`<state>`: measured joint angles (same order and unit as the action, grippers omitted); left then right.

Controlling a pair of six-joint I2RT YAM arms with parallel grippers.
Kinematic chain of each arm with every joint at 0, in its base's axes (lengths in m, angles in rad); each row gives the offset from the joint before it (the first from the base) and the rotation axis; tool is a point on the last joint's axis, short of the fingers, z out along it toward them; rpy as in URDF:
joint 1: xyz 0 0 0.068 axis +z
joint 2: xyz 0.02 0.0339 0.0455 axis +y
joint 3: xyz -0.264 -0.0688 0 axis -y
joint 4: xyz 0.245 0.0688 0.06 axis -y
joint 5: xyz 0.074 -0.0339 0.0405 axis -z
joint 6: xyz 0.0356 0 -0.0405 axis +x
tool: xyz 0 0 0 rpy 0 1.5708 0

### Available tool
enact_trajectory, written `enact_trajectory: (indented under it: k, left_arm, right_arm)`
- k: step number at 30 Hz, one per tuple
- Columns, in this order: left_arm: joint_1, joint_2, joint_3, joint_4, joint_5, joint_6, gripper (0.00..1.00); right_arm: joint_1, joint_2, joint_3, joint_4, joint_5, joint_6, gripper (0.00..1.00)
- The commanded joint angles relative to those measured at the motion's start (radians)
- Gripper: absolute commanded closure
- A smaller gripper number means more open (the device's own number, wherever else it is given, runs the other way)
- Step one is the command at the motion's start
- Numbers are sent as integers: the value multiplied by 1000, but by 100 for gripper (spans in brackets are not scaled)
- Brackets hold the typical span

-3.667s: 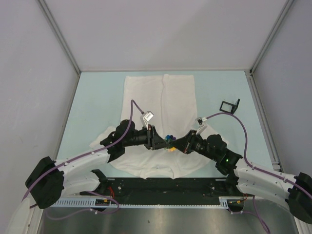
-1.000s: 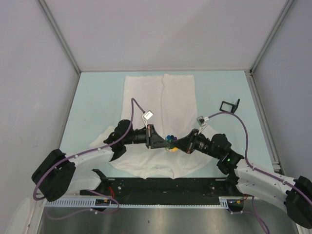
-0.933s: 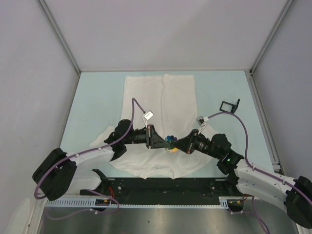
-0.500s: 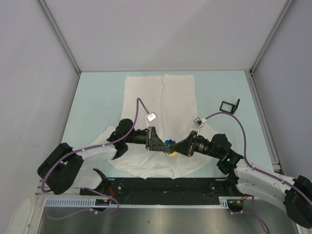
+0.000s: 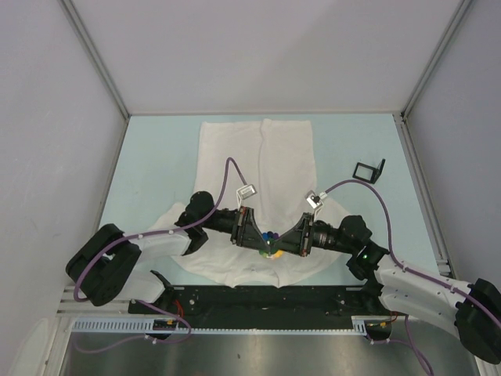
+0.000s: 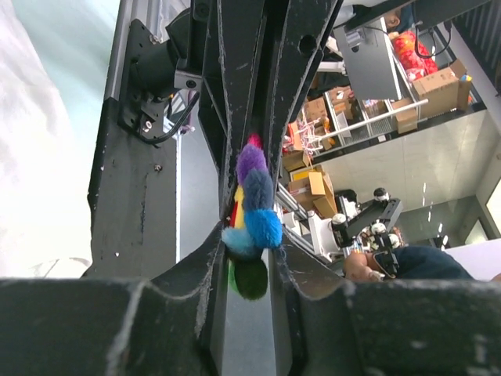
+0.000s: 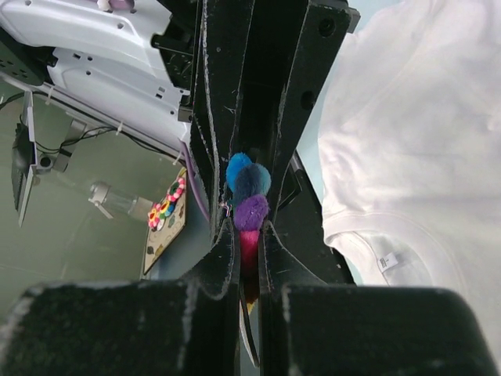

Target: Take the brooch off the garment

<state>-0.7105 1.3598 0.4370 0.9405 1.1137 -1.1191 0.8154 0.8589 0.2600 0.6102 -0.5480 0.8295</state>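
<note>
Well above the near edge of the garment, the right gripper pinches the brooch, with the left gripper slightly open at its opposite side; it looks light and soft-petalled (squashy, probably), so hold its firmer centre

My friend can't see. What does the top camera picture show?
Two black robot arms meet in the middle, the left fingers slightly open and the right fingers pinching a tiny rainbow brooch over a white T-shirt on a pale blue table.
</note>
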Motion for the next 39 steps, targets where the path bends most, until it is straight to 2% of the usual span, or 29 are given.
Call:
enact_trajectory:
  k: [1, 11, 15, 20, 25, 29, 34, 37, 39]
  left_arm:
    - [-76, -21, 54, 162, -94, -27, 71]
    - [-76, -59, 46, 118, -117, -1, 55]
    - [-52, -102, 19, 84, -140, 24, 42]
    - [0, -180, -36, 41, -150, 41, 38]
    - [37, -243, -55, -81, -189, 102, 38]
    - [40, -269, -50, -141, -212, 134, 44]
    - [40, -252, -41, -170, -221, 153, 48]
    - [40, -240, -29, -169, -232, 153, 53]
    - [40, -231, -23, -166, -232, 150, 60]
  right_arm:
    - [25, 29, 47, -13, 112, -40, 100]
    - [24, -20, 48, -113, 221, -47, 100]
    - [21, -47, 48, -147, 240, -50, 100]
    - [14, -75, 47, -171, 247, -46, 100]
    - [11, -90, 48, -181, 243, -38, 100]
    - [11, -98, 48, -182, 237, -36, 100]
    - [11, -98, 48, -162, 214, -24, 100]
    - [11, -93, 48, -145, 192, -15, 100]
    - [11, -93, 48, -138, 181, -12, 100]
